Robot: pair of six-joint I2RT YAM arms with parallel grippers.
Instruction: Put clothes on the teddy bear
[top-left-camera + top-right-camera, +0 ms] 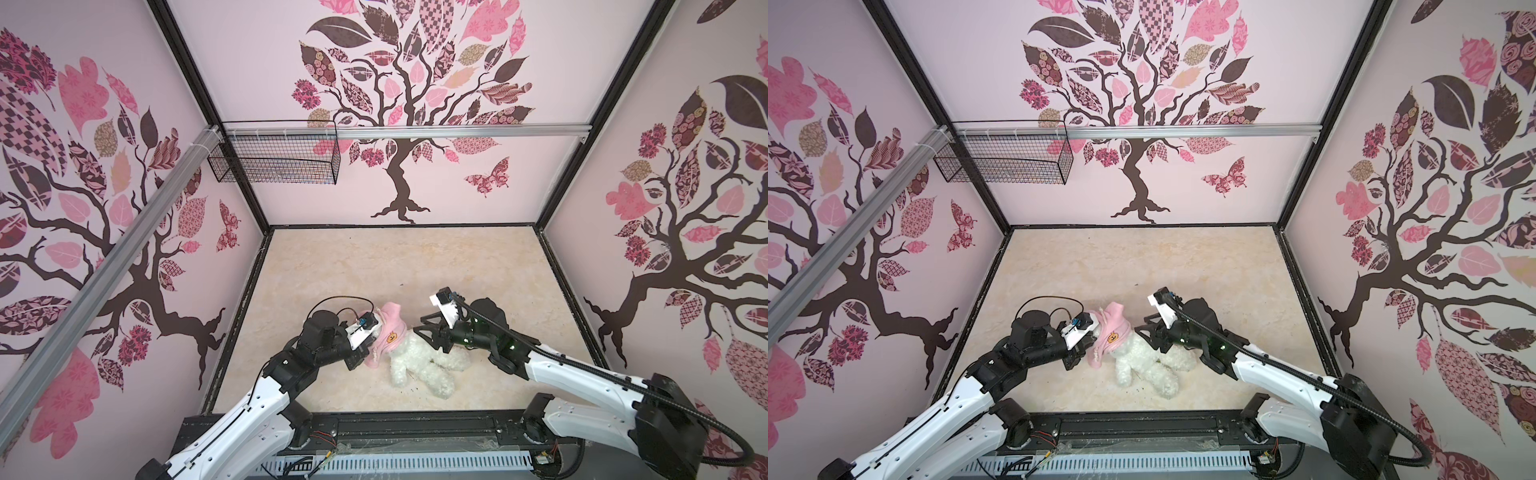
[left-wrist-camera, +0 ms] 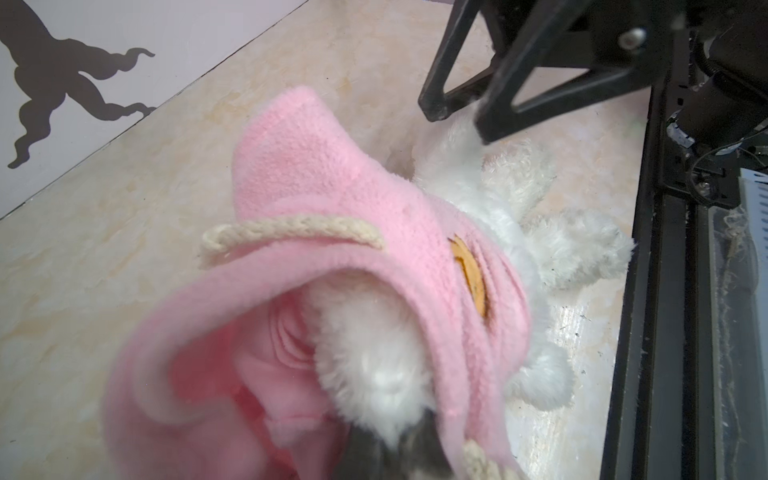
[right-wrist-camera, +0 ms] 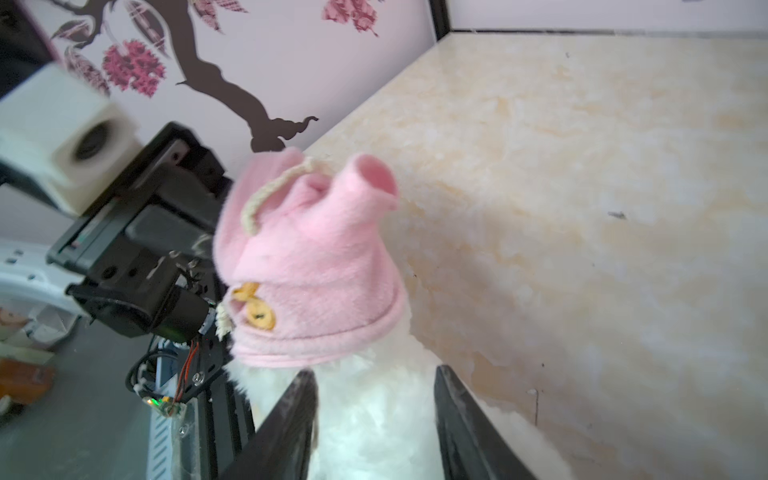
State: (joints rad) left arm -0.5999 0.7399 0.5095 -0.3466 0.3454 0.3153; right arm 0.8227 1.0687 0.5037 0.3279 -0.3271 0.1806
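In both top views the teddy bear [image 1: 419,363] lies low in the frame, just right of centre, on the marble-patterned floor [image 1: 374,266]. The pink shirt [image 1: 388,332] is bunched over its head only, and the body and limbs are bare. My left gripper [image 1: 368,353] is buried in the shirt's left edge. My right gripper [image 1: 1142,326] sits at the bear's upper right.

In the left wrist view, the left gripper [image 2: 390,453] is clenched at the bottom edge. White fur and pink fleece crowd its tips, so I cannot tell which it pinches. The right gripper [image 2: 459,122] shows at the upper right, jaws apart over the fur.

In the right wrist view, the right gripper [image 3: 374,424] is released, its jaws straddling the bear's body at the bottom of the frame. The shirt's hem [image 3: 316,353] sits just above them.

I judge we are mid-pull, with the head through. Next I need a fresh grip on that hem to draw it down the torso.
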